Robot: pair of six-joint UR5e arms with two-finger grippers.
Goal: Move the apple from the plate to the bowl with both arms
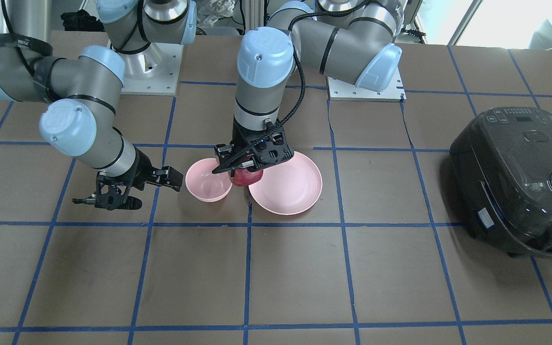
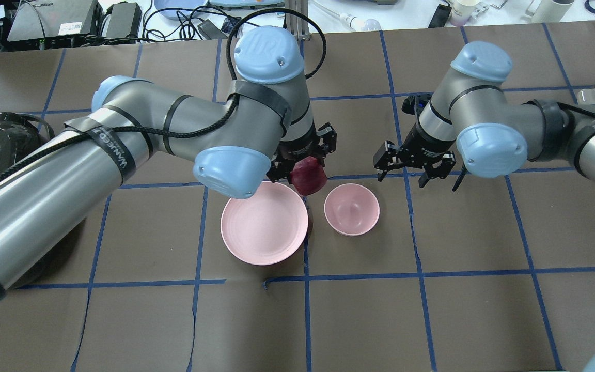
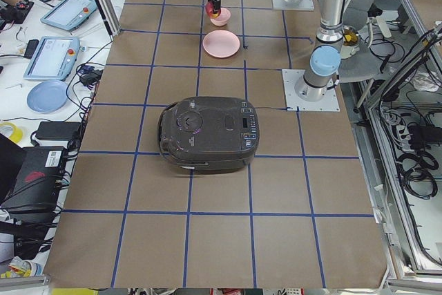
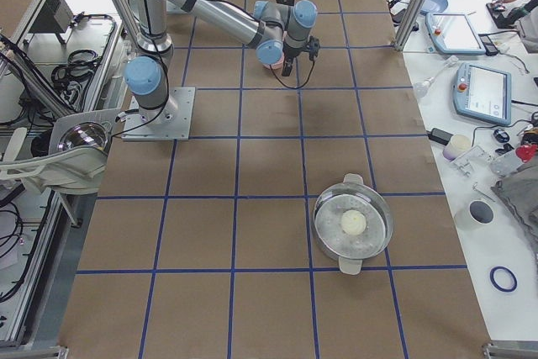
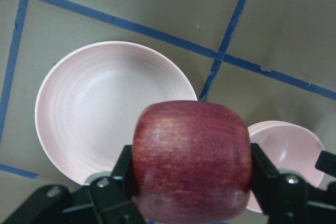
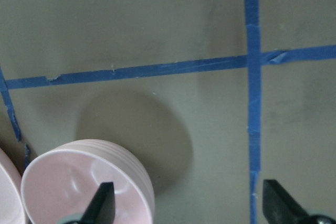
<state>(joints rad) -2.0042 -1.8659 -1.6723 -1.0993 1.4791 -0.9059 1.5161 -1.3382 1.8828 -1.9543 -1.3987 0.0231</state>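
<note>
My left gripper (image 2: 305, 164) is shut on the dark red apple (image 2: 309, 175) and holds it in the air over the gap between the plate and the bowl. In the left wrist view the apple (image 5: 191, 158) sits between both fingers (image 5: 118, 177). The pale pink plate (image 2: 264, 225) is empty, also seen in the front view (image 1: 290, 191). The smaller pink bowl (image 2: 351, 209) stands just beside it, empty. My right gripper (image 2: 415, 175) is open and empty, apart from the bowl on its inner side. The bowl (image 6: 79, 182) shows low in the right wrist view.
A black rice cooker (image 1: 515, 177) stands at the table end on my left arm's side. A steel pot (image 4: 353, 224) with a white round thing inside stands at the end on my right arm's side. Blue tape lines grid the brown table.
</note>
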